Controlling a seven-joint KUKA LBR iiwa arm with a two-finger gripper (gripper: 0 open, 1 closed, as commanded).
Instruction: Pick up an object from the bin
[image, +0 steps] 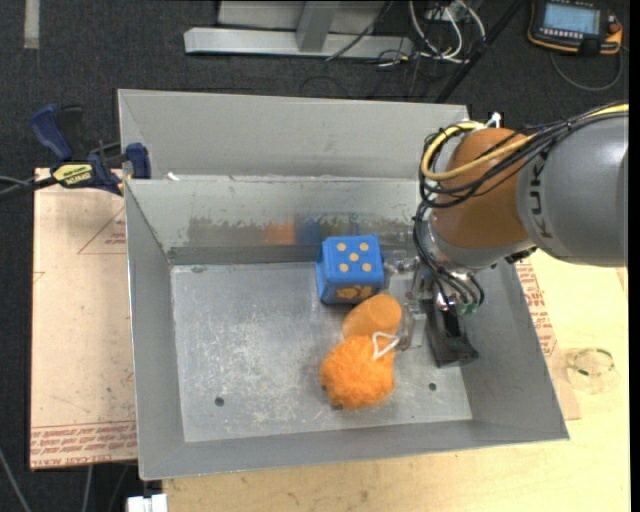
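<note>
gripper (428, 338) low in the 3 o'clock part of grey metal bin (250, 400), its opening cannot be told, smooth orange egg-shaped thing (372, 317) just beside it at 9 o'clock, orange fluffy ball (357, 375) at 8 o'clock, blue foam die (350, 268) at 11 o'clock

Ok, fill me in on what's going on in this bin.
A KUKA arm reaches into the grey metal bin from the right. Its gripper is low over the floor, right beside a smooth orange rounded thing. A fuzzy orange puff with a white loop lies in front of that. A blue die with yellow dots sits behind, near the back wall. All three appear to rest on the bin floor, so nothing looks picked up yet.
</note>
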